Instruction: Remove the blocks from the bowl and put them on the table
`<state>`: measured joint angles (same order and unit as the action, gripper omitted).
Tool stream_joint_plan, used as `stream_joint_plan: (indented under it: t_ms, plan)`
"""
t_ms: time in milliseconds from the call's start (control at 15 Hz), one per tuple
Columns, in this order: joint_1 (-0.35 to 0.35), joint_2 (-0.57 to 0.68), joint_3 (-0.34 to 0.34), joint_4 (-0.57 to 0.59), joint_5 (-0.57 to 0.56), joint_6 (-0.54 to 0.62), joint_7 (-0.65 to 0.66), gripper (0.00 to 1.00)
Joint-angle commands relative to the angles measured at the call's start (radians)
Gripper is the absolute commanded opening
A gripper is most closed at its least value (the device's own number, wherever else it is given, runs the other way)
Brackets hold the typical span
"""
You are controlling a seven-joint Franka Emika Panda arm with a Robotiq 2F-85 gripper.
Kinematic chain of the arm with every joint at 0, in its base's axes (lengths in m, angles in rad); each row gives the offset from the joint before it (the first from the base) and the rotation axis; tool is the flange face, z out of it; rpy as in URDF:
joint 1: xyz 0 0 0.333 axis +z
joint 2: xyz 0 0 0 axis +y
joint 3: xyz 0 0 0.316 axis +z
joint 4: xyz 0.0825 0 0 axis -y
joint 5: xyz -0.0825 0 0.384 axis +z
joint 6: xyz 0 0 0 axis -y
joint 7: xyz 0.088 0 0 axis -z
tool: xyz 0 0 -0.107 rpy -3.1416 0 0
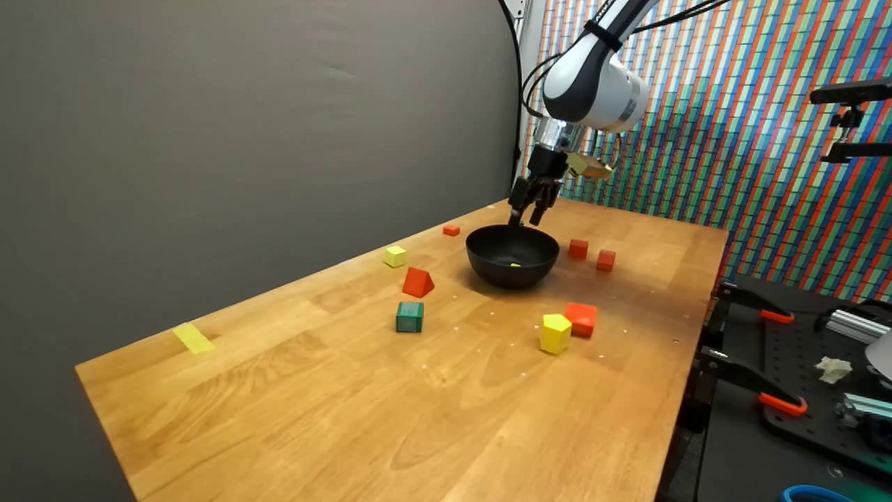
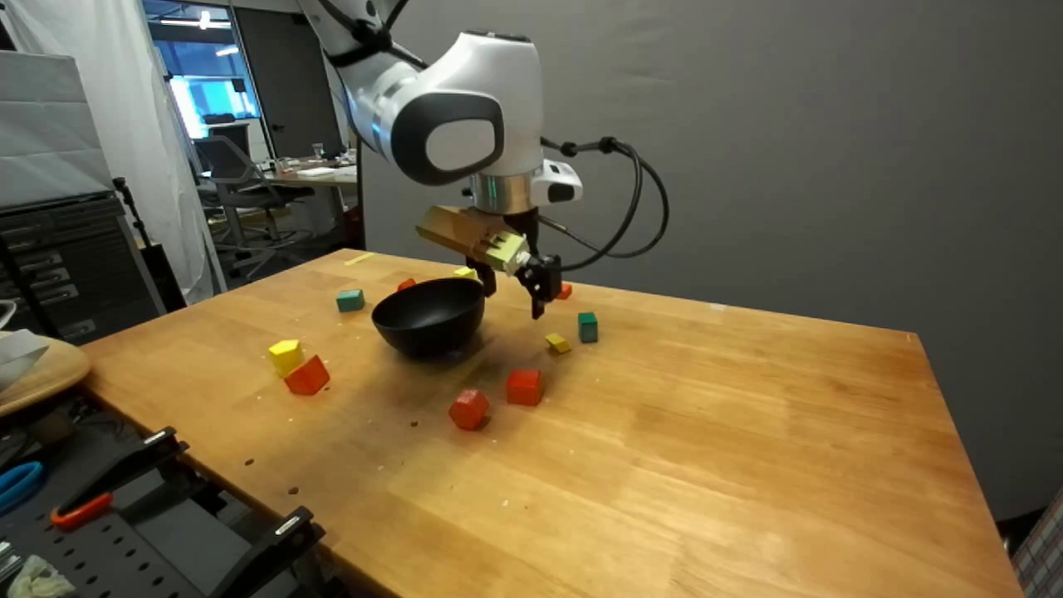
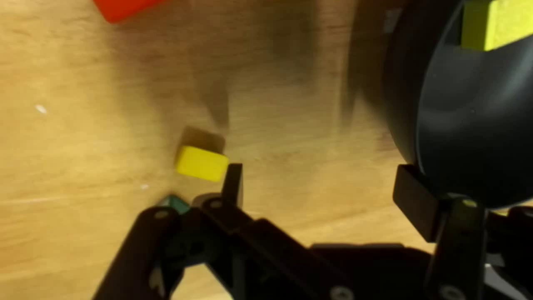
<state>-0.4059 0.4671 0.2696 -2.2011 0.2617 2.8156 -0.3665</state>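
Writing: Each black clamp point(image 2: 270, 552) is at the edge of the wooden table point(image 2: 747, 465), well away from the black bowl point(image 2: 425, 336), and has a pale mark point(image 2: 288, 524) too tiny to read.
The bowl: It sits upright on the table in both exterior views; the wrist view cuts off part of it.
In the bowl: A yellow block point(image 3: 506, 25) is inside. The wrist view cuts it off, and in an exterior view the bowl's side hides all but a bit.
Grip: The gripper point(image 3: 321, 183) hangs by the bowl's rim with its fingers point(image 2: 540, 306) spread wide and wood showing between them. Whether one finger touches the rim is hard to tell.
Right of the bowl: In an exterior view there is a green block point(image 2: 588, 327), a flat yellow block point(image 2: 558, 343) and, nearer than the bowl, two red blocks point(image 2: 524, 387). In the wrist view the gripper hides most of the green block.
In front of the bowl: In an exterior view a five-sided yellow block point(image 1: 555, 335) hides part of a red block point(image 1: 584, 319).
Left of the bowl: A red wedge point(image 1: 418, 282), a yellow cube point(image 1: 395, 256) and a green brick point(image 1: 410, 317), in an exterior view.
Far from the bowl: A blue rim point(image 1: 812, 489) is cut off in an exterior view.
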Motion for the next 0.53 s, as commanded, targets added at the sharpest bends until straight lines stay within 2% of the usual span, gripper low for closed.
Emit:
stream_joint_plan:
  t_ms: [0,133,200,333,467]
  plan:
    - [-0.030,-0.227,0.044,-0.097,0.080,-0.143,-0.080,1.00]
    - [0.004,-0.331,-0.001,-0.132,-0.044,-0.206,0.051,1.00]
    - [0.085,-0.376,-0.075,-0.133,-0.034,-0.257,0.044,1.00]
    - [0.129,-0.428,-0.091,-0.112,0.012,-0.401,-0.027,1.00]
    - [0.203,-0.453,-0.124,-0.080,0.020,-0.541,-0.054,1.00]
